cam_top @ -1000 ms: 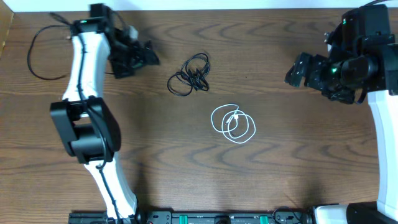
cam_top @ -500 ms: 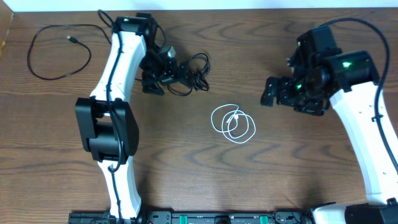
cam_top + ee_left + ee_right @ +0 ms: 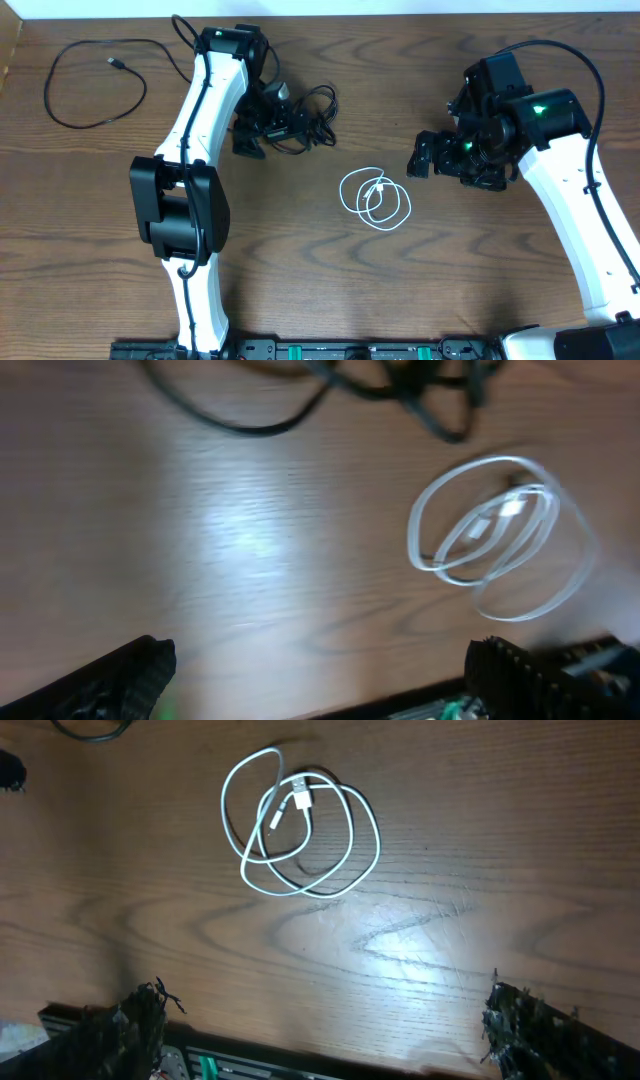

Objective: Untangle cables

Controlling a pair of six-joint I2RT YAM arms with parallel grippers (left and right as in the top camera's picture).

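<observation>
A tangled black cable bundle (image 3: 312,115) lies at the table's upper middle; its lower loops show at the top of the left wrist view (image 3: 390,390). My left gripper (image 3: 262,126) stands open right beside the bundle's left edge, holding nothing (image 3: 320,685). A white cable (image 3: 375,200) lies coiled alone in the middle, also seen in both wrist views (image 3: 495,535) (image 3: 300,825). Another black cable (image 3: 95,82) is spread in a wide loop at the far left. My right gripper (image 3: 432,156) hovers open to the right of the white coil, empty (image 3: 325,1035).
The wooden table (image 3: 300,270) carries only the cables. A black rail with green connectors (image 3: 350,350) runs along the front edge. The left arm's white links (image 3: 190,140) stretch from the front edge up to the bundle.
My left arm swung right and toward the front edge to the black bundle, uncovering more of the spread black cable. My right arm moved left and down toward the white coil. Both grippers stayed open.
</observation>
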